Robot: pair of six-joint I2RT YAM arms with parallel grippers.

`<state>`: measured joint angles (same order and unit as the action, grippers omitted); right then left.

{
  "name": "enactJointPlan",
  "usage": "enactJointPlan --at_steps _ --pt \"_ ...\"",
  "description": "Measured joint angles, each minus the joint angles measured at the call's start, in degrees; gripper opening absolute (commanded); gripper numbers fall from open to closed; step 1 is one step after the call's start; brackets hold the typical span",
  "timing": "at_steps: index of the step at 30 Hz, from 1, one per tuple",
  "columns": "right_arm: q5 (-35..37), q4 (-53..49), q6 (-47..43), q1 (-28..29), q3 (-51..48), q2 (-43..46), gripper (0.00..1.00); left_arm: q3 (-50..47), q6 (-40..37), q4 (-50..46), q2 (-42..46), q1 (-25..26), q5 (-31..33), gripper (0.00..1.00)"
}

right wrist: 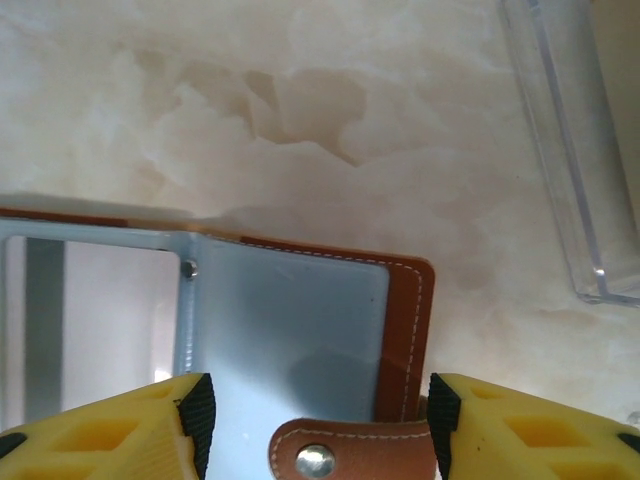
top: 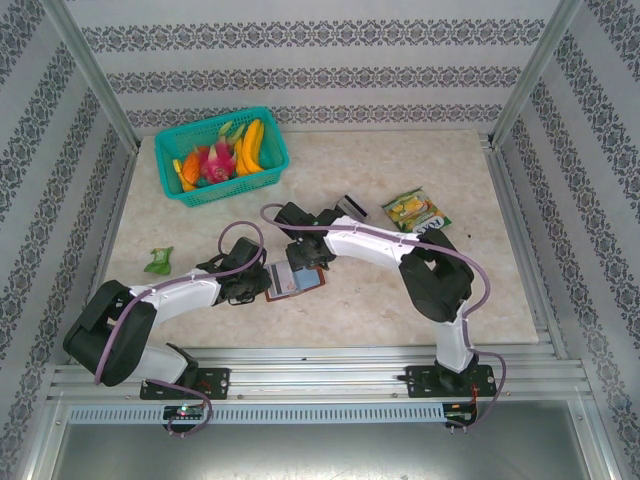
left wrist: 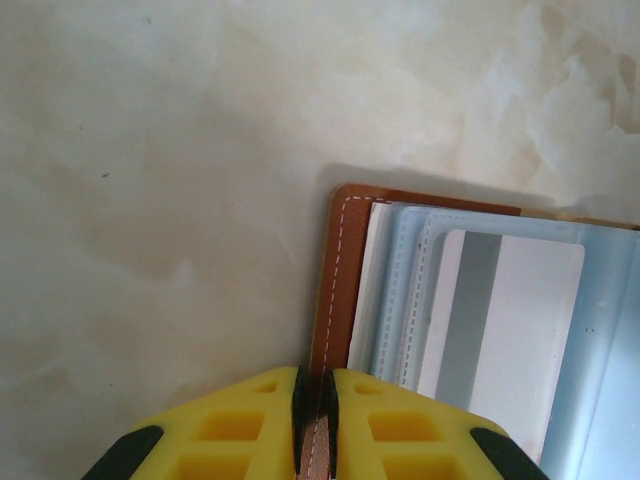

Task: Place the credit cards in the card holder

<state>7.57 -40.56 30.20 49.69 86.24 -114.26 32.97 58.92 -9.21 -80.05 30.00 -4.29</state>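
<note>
The left claw (left wrist: 315, 405) is pinching the brown left edge of the card holder (left wrist: 335, 270), clenched on the leather and pressing it against the surface (left wrist: 150, 200). The right claw (right wrist: 318, 415) is hanging released, its jaws standing wide on either side of the holder's right flap and gripping nothing. The holder is lying open at the near middle of the surface, between the two claws, and a whitish card (left wrist: 510, 320) is sitting in a clear sleeve.

The step seems to be freeing the right claw to fetch another card. That is calling for a straight lift, because the snap strap (right wrist: 330, 455) is lying between the jaws and could be snagging. The left pinch needs to be firm so the sleeves are facing up.

A clear plastic box (right wrist: 565, 150) is lying near the holder on its far right, close enough to get knocked. A snack packet (top: 415, 212) is lying further right, a basket (top: 172, 172) of fruit is sitting at the far left, and a green scrap (top: 158, 262) is lying at the left.
</note>
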Motion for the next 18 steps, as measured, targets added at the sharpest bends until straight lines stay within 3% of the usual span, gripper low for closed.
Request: enactJointPlan --at_steps 18 --pt "3.74 -2.93 0.00 0.35 1.03 -1.86 0.50 0.02 -0.22 0.00 0.00 0.00 0.00 0.17"
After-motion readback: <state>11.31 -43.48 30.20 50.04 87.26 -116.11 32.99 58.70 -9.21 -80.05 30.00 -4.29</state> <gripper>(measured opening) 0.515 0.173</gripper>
